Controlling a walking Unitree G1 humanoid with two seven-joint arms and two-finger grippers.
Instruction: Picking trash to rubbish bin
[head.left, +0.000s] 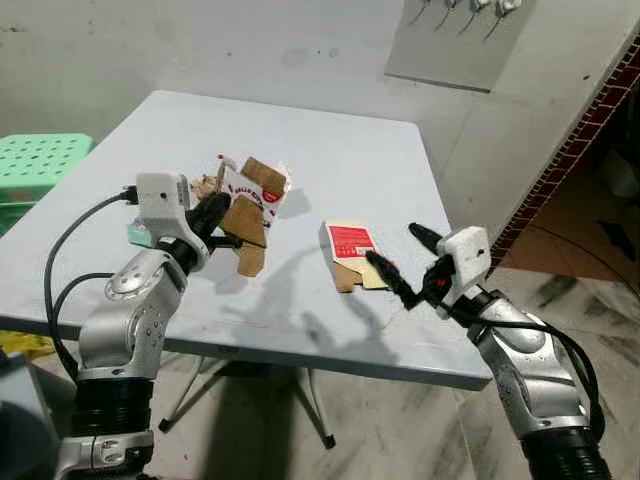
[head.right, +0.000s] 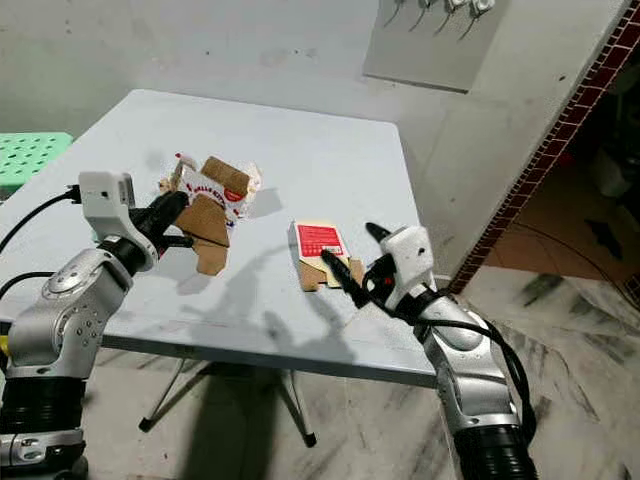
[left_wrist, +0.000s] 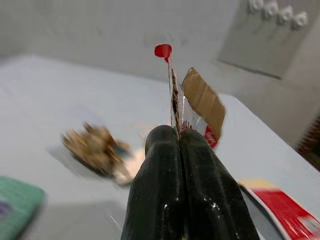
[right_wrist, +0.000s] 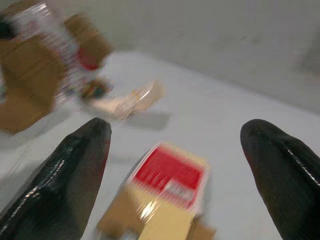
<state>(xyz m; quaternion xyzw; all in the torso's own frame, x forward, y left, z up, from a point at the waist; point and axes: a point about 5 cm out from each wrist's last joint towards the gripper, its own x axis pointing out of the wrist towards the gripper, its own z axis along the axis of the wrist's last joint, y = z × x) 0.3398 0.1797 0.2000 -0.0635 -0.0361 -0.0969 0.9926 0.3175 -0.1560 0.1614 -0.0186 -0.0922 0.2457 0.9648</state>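
My left gripper (head.left: 218, 222) is shut on a torn cardboard carton (head.left: 250, 200), brown inside with a red and white print, and holds it just above the grey table (head.left: 330, 150). The left wrist view shows the carton's edge (left_wrist: 175, 100) pinched between the two fingers. A flattened red and white box (head.left: 350, 248) lies on the table to the right of the held carton. My right gripper (head.left: 398, 258) hangs open just in front of that box, both fingers well above the table. A crumpled scrap (left_wrist: 97, 147) lies on the table behind the held carton.
A green plastic stool (head.left: 35, 160) stands to the left of the table. A small green object (left_wrist: 15, 200) lies on the table by my left wrist. A grey panel with hooks (head.left: 460, 40) leans on the back wall. Brick edging (head.left: 580, 130) runs along the right.
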